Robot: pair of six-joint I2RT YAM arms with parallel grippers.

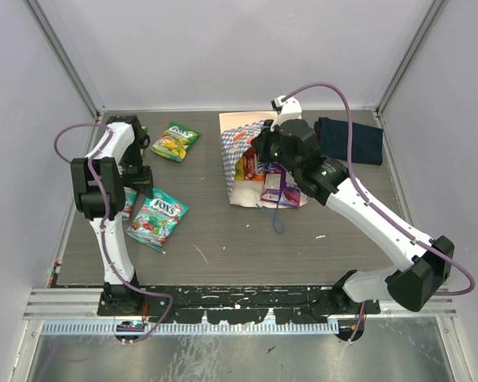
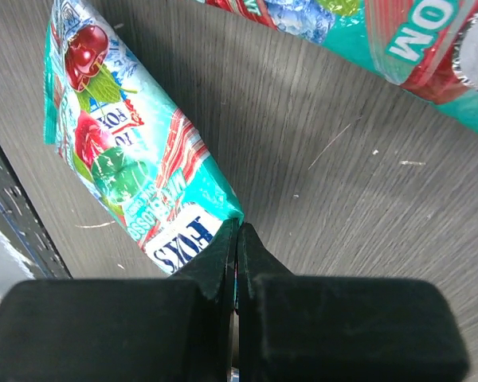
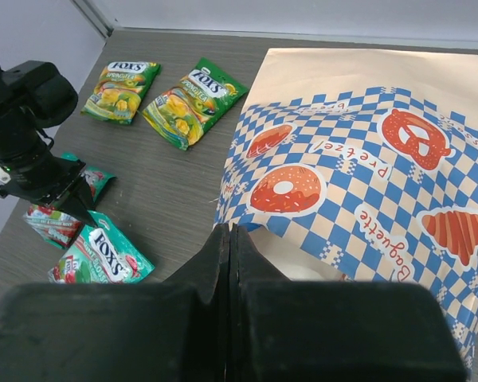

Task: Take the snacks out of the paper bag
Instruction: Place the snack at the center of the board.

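The paper bag [image 1: 240, 142] lies flat at the back middle, its mouth toward me. An orange packet [image 1: 247, 169] and a purple packet [image 1: 272, 186] show at the mouth. My right gripper [image 1: 260, 153] is shut on the bag's upper mouth edge [image 3: 233, 231], and the checkered side [image 3: 366, 175] is lifted. My left gripper [image 1: 137, 191] is shut on the corner of a teal snack packet [image 2: 127, 167] low over the table at the left. A second teal packet [image 1: 157, 219] lies beside it. A green packet [image 1: 175, 142] lies at the back left, and the right wrist view shows two green packets [image 3: 121, 91] [image 3: 193, 102].
A dark navy folded cloth [image 1: 350, 139] lies at the back right next to the bag. A blue cord handle [image 1: 277, 219] trails in front of the bag. Grey walls close in the table [image 1: 247, 247] on the left, back and right.
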